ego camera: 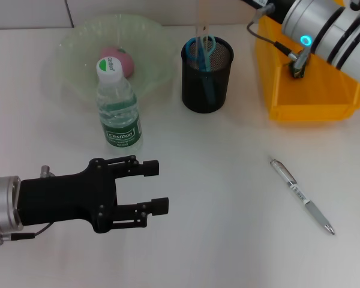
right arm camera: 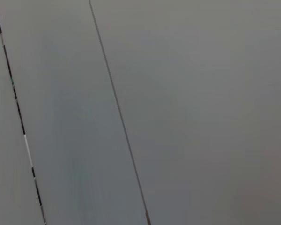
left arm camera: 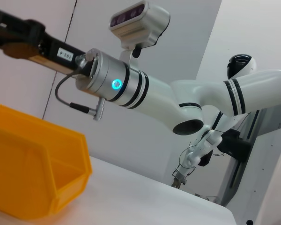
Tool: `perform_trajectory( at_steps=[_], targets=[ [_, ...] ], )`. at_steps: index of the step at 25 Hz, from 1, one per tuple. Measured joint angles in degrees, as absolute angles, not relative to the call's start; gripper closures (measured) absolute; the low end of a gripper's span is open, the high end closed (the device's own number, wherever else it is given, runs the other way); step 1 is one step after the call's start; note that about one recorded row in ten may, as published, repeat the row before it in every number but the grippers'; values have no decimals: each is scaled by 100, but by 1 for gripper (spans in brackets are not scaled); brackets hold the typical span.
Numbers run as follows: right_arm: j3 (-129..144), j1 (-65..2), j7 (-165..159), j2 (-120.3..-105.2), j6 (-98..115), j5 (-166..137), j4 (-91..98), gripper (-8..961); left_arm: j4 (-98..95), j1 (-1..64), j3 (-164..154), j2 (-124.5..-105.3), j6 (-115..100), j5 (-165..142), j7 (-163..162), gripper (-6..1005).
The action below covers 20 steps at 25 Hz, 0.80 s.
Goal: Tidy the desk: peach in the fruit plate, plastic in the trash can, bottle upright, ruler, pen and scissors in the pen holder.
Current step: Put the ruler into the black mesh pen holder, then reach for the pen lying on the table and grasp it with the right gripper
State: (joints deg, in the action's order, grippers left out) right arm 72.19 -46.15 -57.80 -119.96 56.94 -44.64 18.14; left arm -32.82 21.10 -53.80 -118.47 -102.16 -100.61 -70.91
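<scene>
While most of the tidying looks done, with the peach (ego camera: 121, 60) lying in the fruit plate (ego camera: 66, 54), the bottle (ego camera: 117, 108) standing upright just in front of that plate, and the scissors (ego camera: 205, 51) and ruler (ego camera: 201, 27) poking out of the black mesh pen holder (ego camera: 206, 75), 1 thing remains loose: the pen (ego camera: 301, 195) lies flat on the worktop (ego camera: 228, 240), slanted, well apart from the holder and nearer the robot's right side. I would judge it light, stiff and slick, a thin round barrel that will roll or skid if nudged from one side, so the sensible hold is across the middle of the barrel, with the fingers square to its length and pressed right down to the surface. The left claw (ego camera: 162, 187) hovers low over the near left part of the worktop, forearm level and reaching inward, its 2 black fingers spread wide with nothing between them, pointed roughly toward the pen but still far from it. The right arm is raised at the far right above the yellow bin (ego camera: 312, 96), which I take to be the trash can; its claw (left arm camera: 14, 40) shows in the left wrist view, seemingly stretched out over the bin, but I cannot tell whether it is open or holding anything.
</scene>
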Motion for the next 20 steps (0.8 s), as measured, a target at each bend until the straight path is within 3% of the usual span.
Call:
perform_trajectory(
  at_steps=[13,20],
  targets=[
    [7539,-4482,-6074,-11954,5512,-4520,2032,430,-3281,2100,-5374,-11835,-10238,-10053,-7076,256],
    [7495,-3037,-8582,-11768,5803,-6589,4713,323,-3321,2100,-5398,-11806,-10252,-10098,-7085,256]
  ],
)
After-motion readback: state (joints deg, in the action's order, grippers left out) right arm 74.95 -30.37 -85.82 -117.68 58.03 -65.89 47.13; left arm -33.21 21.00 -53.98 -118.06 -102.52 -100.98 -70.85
